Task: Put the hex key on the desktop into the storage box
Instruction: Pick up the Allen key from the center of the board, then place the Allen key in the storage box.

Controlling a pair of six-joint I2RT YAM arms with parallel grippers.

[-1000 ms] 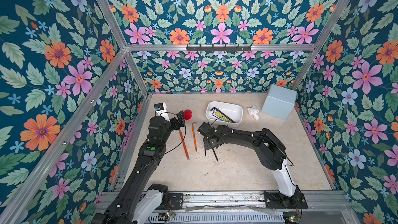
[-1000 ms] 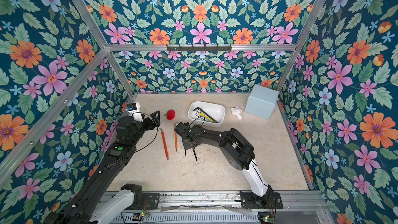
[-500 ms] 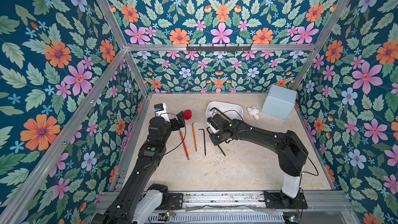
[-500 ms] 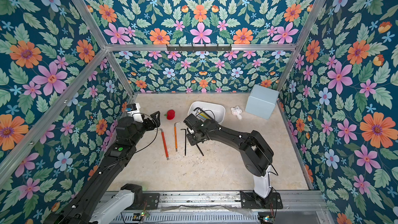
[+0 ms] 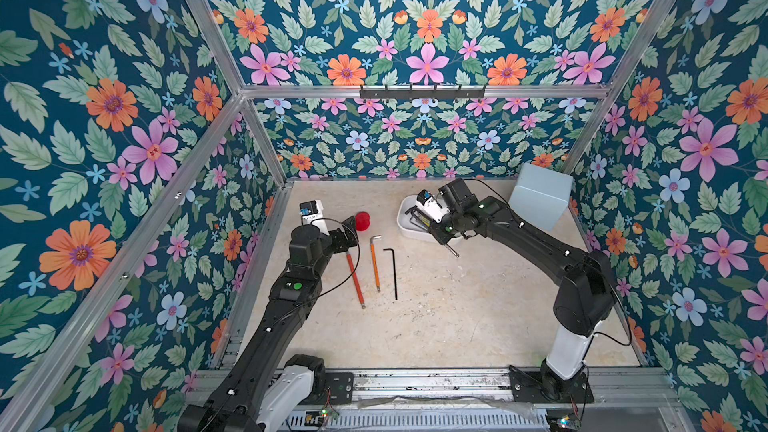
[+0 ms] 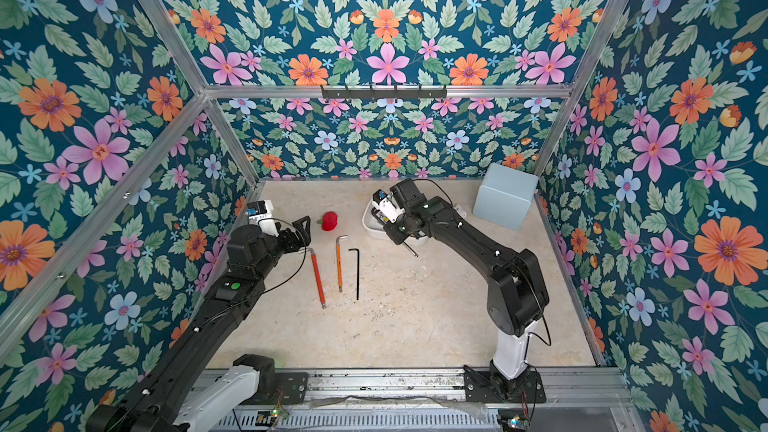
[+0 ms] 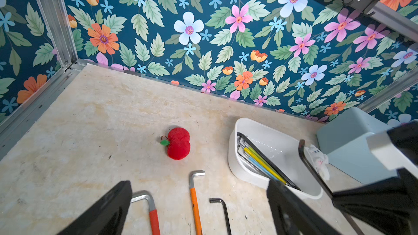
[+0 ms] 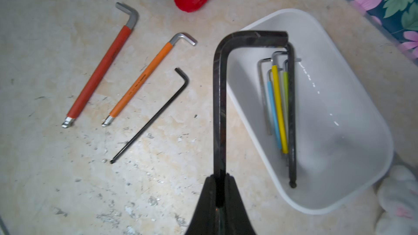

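Floral-papered cell, beige mottled desktop [image 5: 457, 326] w/ faint scuffs. The right gripper [image 8: 219, 178] is clamped tight on a thick black hex key [image 8: 219, 109], holding it clear of the surface right at the storage box [image 8: 352, 114]. The key's long shaft runs straight out from the jaws and sits just outside the box's near rim. Only the short bent arm reaches across over the tub's interior (the tail end pokes out behind the fingers, over bare desktop, in both top views). Its long axis lies approx. parallel to the keys already in the box: blue, yellow, green, another black.

So the drop turns on one thing: the open tub lies to one side of the shaft, the side the bent arm points to. Released here, the key would probably hit the rim or land outside. I'd guess it needs a short sideways shift first.

Three more wait on the desktop, apart from the box: the red-handled key [image 8: 99, 71], orange-handled key [image 8: 140, 80] and thin black key [image 8: 151, 118]. The left gripper [image 7: 199, 185] hangs over their bent ends w/ jaws wide apart and empty, and it's the nearer arm for those.
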